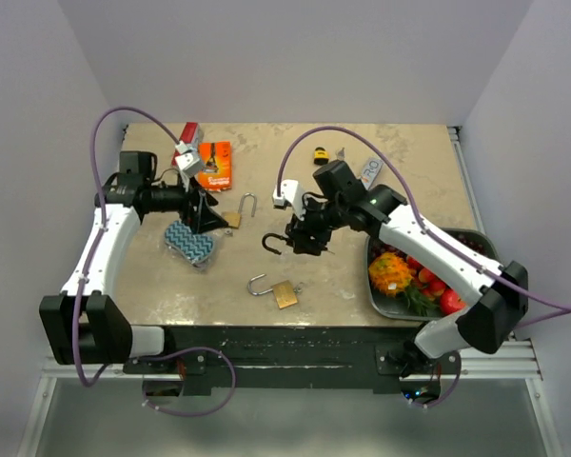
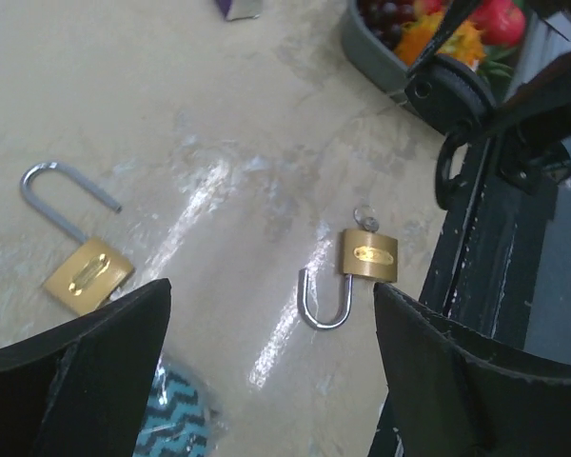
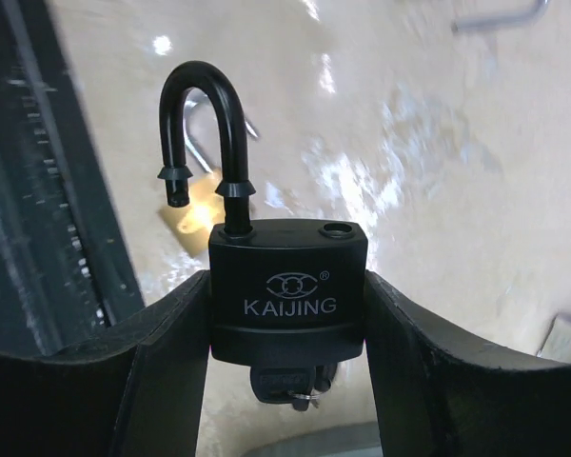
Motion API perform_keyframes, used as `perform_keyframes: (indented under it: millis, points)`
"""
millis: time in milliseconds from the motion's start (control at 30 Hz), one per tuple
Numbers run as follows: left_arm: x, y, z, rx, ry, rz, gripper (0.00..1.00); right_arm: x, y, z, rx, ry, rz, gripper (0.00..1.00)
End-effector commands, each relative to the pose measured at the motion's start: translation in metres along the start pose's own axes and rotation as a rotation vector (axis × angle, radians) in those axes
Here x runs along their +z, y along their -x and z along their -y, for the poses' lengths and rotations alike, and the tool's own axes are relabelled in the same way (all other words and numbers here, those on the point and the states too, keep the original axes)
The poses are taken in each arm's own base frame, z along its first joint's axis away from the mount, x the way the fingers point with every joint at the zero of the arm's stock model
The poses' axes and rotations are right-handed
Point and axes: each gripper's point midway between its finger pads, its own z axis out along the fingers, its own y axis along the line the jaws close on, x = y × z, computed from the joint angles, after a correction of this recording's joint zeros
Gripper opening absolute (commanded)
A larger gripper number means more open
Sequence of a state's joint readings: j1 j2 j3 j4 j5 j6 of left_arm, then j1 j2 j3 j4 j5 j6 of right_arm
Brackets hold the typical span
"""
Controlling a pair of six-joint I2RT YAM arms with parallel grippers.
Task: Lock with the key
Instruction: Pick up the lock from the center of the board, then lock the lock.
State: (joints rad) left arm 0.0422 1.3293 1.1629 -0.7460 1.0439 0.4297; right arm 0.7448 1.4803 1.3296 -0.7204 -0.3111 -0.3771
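Note:
My right gripper is shut on a black KAIJING padlock and holds it above the table's middle. Its black shackle is swung open, and a key with a black head sits in its underside. The shackle points left in the top view. My left gripper is open and empty, high over the table beside a brass padlock with an open shackle. In the left wrist view this brass padlock lies left of the open gripper. A second open brass padlock lies near the front edge.
A grey tray of fruit stands at the right. A blue zigzag cloth lies under my left gripper. An orange packet, a red-and-white box, a white block and small items lie at the back.

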Motion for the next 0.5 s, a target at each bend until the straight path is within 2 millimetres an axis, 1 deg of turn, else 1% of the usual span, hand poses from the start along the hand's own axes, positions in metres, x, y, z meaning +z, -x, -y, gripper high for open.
perform_keyframes:
  millis: [0,33,67,100,133,200,233,300,333,367,400,433,467]
  points:
    - [0.007,0.022,0.054,0.316,-0.237,0.131,0.89,-0.043,0.041,-0.045,-0.212,0.243,0.161,0.00]
    - [0.008,0.019,0.063,0.345,-0.246,0.138,0.88,-0.044,0.043,-0.047,-0.204,0.253,0.165,0.00]
    - [0.014,0.018,0.075,0.383,-0.277,0.138,0.88,-0.047,0.046,-0.048,-0.202,0.259,0.172,0.00]
    - [0.016,0.020,0.083,0.430,-0.287,0.145,0.87,-0.048,0.044,-0.050,-0.190,0.269,0.158,0.00]
    - [0.024,0.014,0.095,0.447,-0.328,0.132,0.86,-0.046,0.043,-0.049,-0.182,0.267,0.148,0.00]
    - [0.030,0.011,0.104,0.449,-0.358,0.117,0.84,-0.047,0.042,-0.048,-0.174,0.256,0.139,0.00]
    - [0.035,0.008,0.113,0.454,-0.388,0.106,0.82,-0.047,0.042,-0.044,-0.171,0.237,0.134,0.00]
    - [0.041,0.006,0.116,0.459,-0.400,0.092,0.81,-0.048,0.042,-0.042,-0.166,0.223,0.131,0.00]
    - [0.045,0.004,0.123,0.467,-0.420,0.086,0.80,-0.048,0.042,-0.041,-0.158,0.215,0.125,0.00]
    - [0.048,0.002,0.125,0.454,-0.419,0.073,0.79,-0.048,0.042,-0.038,-0.154,0.202,0.120,0.00]
    - [0.052,0.004,0.126,0.465,-0.424,0.078,0.79,-0.048,0.042,-0.039,-0.149,0.203,0.117,0.00]
    - [0.056,0.001,0.134,0.467,-0.446,0.069,0.79,-0.048,0.042,-0.038,-0.142,0.200,0.116,0.00]
    - [0.059,0.000,0.137,0.450,-0.447,0.061,0.79,-0.049,0.043,-0.037,-0.140,0.193,0.119,0.00]
